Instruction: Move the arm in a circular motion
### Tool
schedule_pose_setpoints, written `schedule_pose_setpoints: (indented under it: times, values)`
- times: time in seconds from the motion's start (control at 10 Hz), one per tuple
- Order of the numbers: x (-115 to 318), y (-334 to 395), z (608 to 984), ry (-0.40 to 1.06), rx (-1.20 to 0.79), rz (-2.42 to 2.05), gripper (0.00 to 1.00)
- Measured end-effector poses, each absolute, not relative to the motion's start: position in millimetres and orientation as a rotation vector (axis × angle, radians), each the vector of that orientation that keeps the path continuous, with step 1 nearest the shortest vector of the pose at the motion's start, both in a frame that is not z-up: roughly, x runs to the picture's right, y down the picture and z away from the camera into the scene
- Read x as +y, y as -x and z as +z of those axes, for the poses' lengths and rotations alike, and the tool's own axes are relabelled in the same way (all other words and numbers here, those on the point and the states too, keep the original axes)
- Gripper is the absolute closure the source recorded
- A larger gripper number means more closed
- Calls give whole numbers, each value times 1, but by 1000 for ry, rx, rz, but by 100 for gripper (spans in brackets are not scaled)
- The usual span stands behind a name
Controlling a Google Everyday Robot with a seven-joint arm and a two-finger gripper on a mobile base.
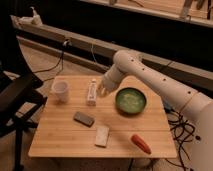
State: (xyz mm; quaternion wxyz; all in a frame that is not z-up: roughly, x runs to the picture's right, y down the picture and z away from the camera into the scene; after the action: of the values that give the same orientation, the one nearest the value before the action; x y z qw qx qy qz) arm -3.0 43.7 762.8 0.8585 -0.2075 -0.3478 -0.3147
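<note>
Pincer high over the bench, just right of a white tube; contact with it not discernible. Open or closed: cannot tell.

The arm: white, thick, rows of small dark holes. Enters from lower right, rises over the bench's right rear corner to a rounded joint, then bends down and left toward the tapered tip.

On the wooden bench:
- white mug at left rear, left of the tube, apart from it
- green bowl right of the tip, under the arm's descending link
- dark grey block lying flat, left of centre
- pale bar near the front edge
- red elongated item at front right, lying diagonally

Black chair left of the bench. Cables on the floor at right.
</note>
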Motion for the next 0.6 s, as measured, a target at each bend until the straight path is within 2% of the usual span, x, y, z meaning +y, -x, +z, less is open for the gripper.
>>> schedule_pose_setpoints:
  times: [0.3, 0.6]
  values:
    - [76, -41, 746, 532, -704, -640, 100]
    - [92, -105, 746, 618, -645, -590, 100]
